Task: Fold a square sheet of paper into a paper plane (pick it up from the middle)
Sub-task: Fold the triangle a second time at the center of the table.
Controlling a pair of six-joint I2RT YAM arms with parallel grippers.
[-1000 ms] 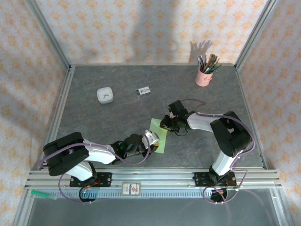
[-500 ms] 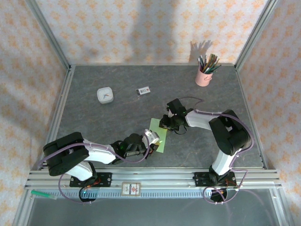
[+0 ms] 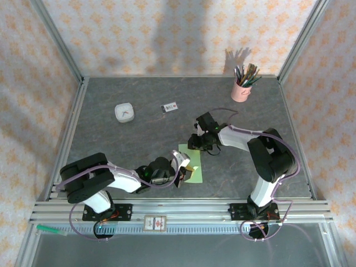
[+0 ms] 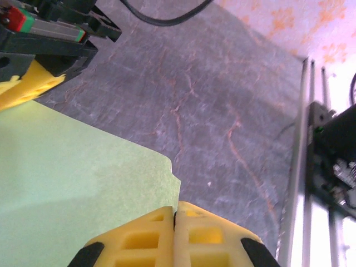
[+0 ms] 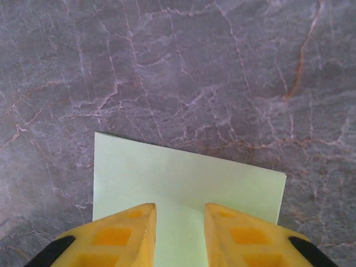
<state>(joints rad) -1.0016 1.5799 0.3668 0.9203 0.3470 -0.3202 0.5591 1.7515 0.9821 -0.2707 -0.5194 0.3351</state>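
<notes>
The square sheet of paper (image 3: 193,169) is pale green and lies folded into a narrow rectangle on the grey table in the top view. My left gripper (image 3: 182,162) is shut, and the sheet's near edge (image 4: 83,172) runs into the seam between its yellow fingertips (image 4: 175,214). My right gripper (image 3: 196,146) hovers over the sheet's far end. Its jaws (image 5: 179,214) stand apart with flat green paper (image 5: 183,169) lying under the gap, held by neither finger. One of its yellow fingers (image 4: 25,89) appears in the left wrist view at the far side of the sheet.
A pink pencil cup (image 3: 241,89) stands at the back right. A small white dish (image 3: 123,113) and a printed white card (image 3: 169,107) lie at the back left. An aluminium rail (image 4: 303,167) borders the table's near edge close to my left gripper.
The right gripper's jaws have parted and it has drawn slightly back toward the sheet's far end. The left gripper has closed fully and shifted right, and the sheet now lies more squarely.
</notes>
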